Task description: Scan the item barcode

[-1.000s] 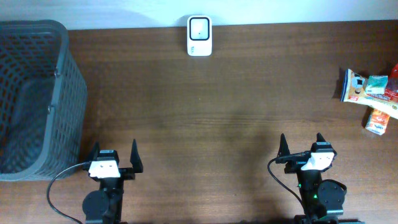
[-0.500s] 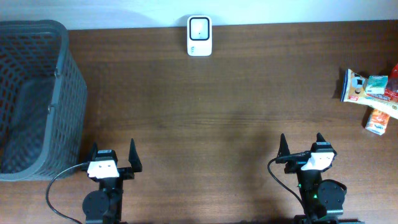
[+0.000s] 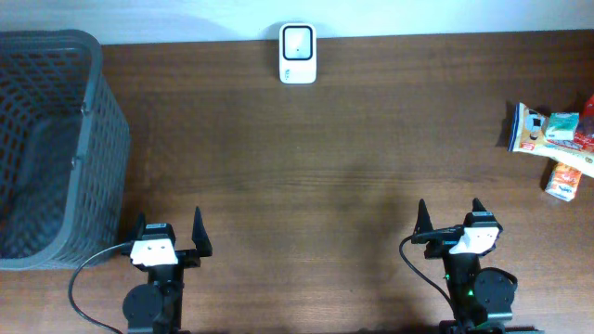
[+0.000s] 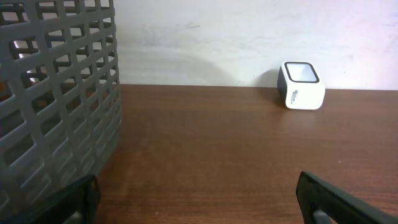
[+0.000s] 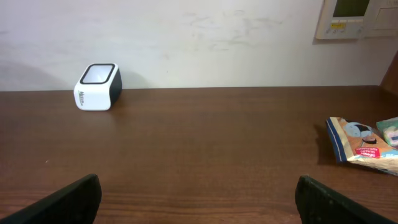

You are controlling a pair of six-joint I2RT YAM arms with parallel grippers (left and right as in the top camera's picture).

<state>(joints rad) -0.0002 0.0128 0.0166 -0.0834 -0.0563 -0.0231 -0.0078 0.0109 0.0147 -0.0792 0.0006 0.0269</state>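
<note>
A white barcode scanner [image 3: 298,54] stands at the table's far edge, also seen in the left wrist view as the scanner [image 4: 301,86] and in the right wrist view as the scanner [image 5: 97,86]. Several packaged items [image 3: 554,141] lie in a pile at the far right; one snack packet [image 5: 360,144] shows in the right wrist view. My left gripper [image 3: 168,228] sits open at the near left with nothing between its fingers [image 4: 336,199]. At the near right my right gripper [image 3: 449,212] is open and empty too, well short of the items.
A dark grey mesh basket [image 3: 56,139] fills the left side of the table, close to my left gripper, and its wall [image 4: 56,99] fills the left of that wrist view. Brown wooden tabletop [image 3: 306,176] lies between the grippers and the scanner.
</note>
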